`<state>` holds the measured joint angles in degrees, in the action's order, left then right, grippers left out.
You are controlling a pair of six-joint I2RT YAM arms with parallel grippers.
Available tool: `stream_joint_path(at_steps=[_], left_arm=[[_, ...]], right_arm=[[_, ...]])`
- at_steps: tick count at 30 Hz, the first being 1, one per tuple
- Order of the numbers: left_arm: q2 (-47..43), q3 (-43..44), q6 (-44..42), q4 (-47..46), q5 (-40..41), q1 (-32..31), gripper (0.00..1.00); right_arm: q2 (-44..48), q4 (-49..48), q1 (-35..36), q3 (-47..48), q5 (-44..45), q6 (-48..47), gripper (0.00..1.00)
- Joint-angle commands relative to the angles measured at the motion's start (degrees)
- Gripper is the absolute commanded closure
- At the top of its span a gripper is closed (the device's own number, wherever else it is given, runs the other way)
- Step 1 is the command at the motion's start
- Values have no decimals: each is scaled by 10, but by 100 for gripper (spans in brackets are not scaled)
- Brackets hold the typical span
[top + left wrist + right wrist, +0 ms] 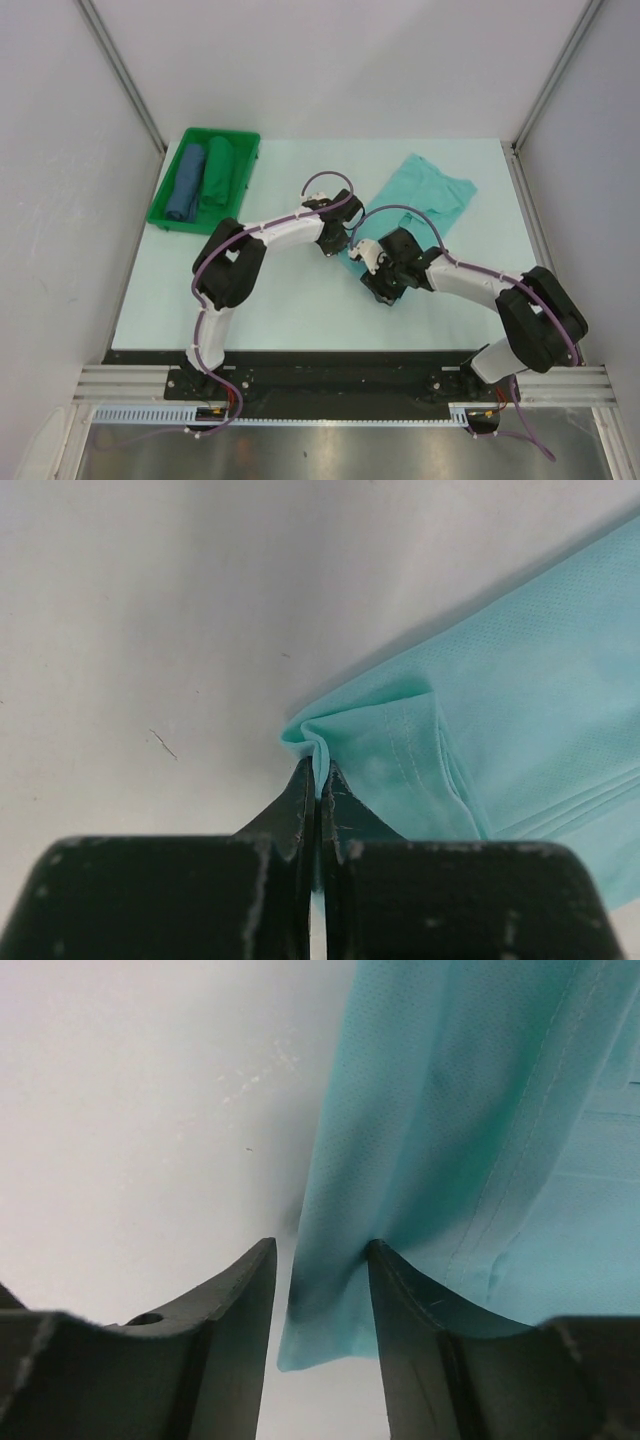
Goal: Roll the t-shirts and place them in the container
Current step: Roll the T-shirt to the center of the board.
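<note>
The plain light turquoise t-shirt (430, 190) of thin soft cloth lies rumpled and slanting on the pale table (280, 300), well to the right of the green plastic tray (165, 212). At the shirt's near end, the left tool (318, 772) is clamped tight on a pinched fold, probably to pull it flat for rolling. Beside it, farther from the tray, the right tool (320, 1255) stands with jaws apart astride the cloth's edge, not yet gripping.

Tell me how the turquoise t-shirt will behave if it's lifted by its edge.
Probably floppy: the t-shirt puckers into a fold where the left fingers pinch it. Likely light, as the cloth looks thin. It would probably drape and drag rather than hold shape.
</note>
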<state>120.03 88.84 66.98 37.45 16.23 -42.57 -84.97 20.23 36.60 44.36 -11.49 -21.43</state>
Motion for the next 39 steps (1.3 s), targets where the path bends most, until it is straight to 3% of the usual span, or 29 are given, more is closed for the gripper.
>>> stream_joint_path(at_steps=[1,7,13,25,29,34,39], left_arm=[[-1,19,-7,8,-1,5,100],[-3,13,-10,1,0,6,100],[-5,14,-21,-6,-1,6,99],[-33,-1,-68,-42,0,10,82],[-44,-11,-84,-60,-2,12,84],[-66,-30,-98,-83,9,12,64],[-140,-115,-123,-178,12,12,48]], right_arm=[[-12,26,-5,34,-44,11,58],[-27,47,-40,56,-105,14,65],[-60,85,-115,81,-258,-19,71],[-186,165,-221,132,-461,-74,78],[-226,198,-246,158,-489,-99,80],[-252,233,-259,175,-507,-125,86],[-295,265,-275,196,-524,-144,88]])
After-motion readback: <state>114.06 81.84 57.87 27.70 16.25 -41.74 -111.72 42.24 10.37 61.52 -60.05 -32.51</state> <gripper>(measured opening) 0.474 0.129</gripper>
